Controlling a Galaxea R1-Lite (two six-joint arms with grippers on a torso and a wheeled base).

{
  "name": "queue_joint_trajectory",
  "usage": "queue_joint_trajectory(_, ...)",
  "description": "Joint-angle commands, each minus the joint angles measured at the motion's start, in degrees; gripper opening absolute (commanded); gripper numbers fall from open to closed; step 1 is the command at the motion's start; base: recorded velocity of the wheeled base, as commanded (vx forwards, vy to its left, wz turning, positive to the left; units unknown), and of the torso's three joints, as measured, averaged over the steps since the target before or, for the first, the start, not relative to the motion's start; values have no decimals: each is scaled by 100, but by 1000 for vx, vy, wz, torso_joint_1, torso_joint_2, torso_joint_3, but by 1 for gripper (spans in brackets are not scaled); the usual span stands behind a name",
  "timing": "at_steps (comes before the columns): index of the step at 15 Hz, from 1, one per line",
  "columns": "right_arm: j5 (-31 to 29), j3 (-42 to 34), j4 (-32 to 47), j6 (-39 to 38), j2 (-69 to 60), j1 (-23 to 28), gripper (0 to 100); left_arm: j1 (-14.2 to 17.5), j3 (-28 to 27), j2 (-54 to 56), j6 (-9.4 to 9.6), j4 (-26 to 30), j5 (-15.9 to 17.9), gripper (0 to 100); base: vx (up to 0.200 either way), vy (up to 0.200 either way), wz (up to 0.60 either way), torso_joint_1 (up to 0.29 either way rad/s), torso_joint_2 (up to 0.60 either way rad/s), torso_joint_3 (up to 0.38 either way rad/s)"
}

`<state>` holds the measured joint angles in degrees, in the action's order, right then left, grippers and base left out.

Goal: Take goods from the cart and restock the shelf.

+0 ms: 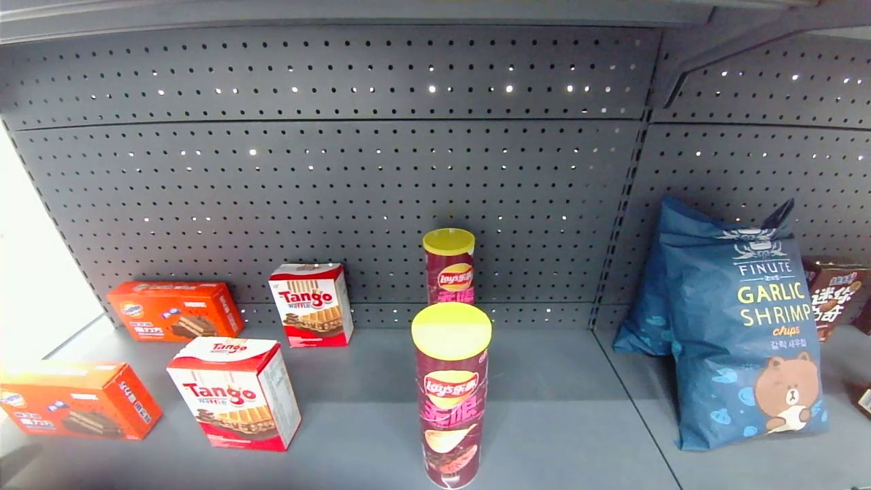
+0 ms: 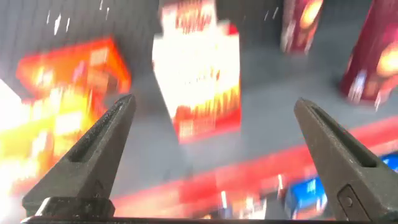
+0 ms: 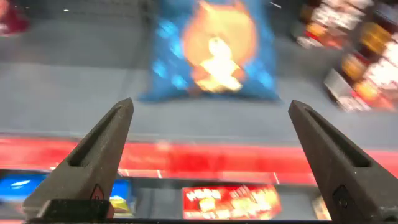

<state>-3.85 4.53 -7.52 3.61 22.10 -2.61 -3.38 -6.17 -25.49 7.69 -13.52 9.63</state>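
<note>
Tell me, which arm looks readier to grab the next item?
Probably the right: its open jaws frame a red packet under the shelf's red edge, likely fresh stock. The left's open jaws face a wafer box already shelved.

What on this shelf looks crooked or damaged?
Nothing spilled or damaged. Front chip can and rear chip can stand upright. The front wafer box sits angled; the blue chip bag leans back.
</note>
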Motion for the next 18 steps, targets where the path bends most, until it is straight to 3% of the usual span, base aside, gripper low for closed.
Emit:
queue_joint_trajectory(1,-125,-137,1033,-36,-1753,656,100,21,116,2154,13,1668,-418,100,0,0,0,0,0,0)
queue_joint_trajectory(5,122,-313,647,0,-1718,656,100,92,388,2189,277,1686,-568,100,0,0,0,0,0,0)
queue_joint_trajectory(6,157,-330,629,0,-1718,656,100,83,397,2189,198,1598,-550,100,0,0,0,0,0,0)
queue_joint_trajectory(9,368,-322,647,-115,-1718,656,100,92,397,2189,-453,1598,-603,100,0,0,0,0,0,0)
queue_joint_trajectory(11,-371,-330,629,-291,-1718,656,100,153,547,2206,-576,1554,-1156,100,0,0,0,0,0,0)
queue_joint_trajectory(12,-1083,-348,576,-396,-1718,656,100,303,573,2347,-620,1457,-1297,100,0,0,0,0,0,0)
queue_joint_trajectory(14,-942,-357,576,-440,-1718,648,100,294,573,2461,-620,1457,-1297,100,0,0,0,0,0,0)
queue_joint_trajectory(15,95,-366,568,-317,-1718,648,100,294,573,2461,-620,1449,-1165,100,0,0,0,0,0,0)
queue_joint_trajectory(16,974,-357,594,-106,-1718,648,100,311,582,2496,-567,1431,-814,100,0,0,0,0,0,0)
queue_joint_trajectory(18,1080,-286,805,-115,-1692,656,100,311,590,2505,-558,1422,-787,100,0,0,0,0,0,0)
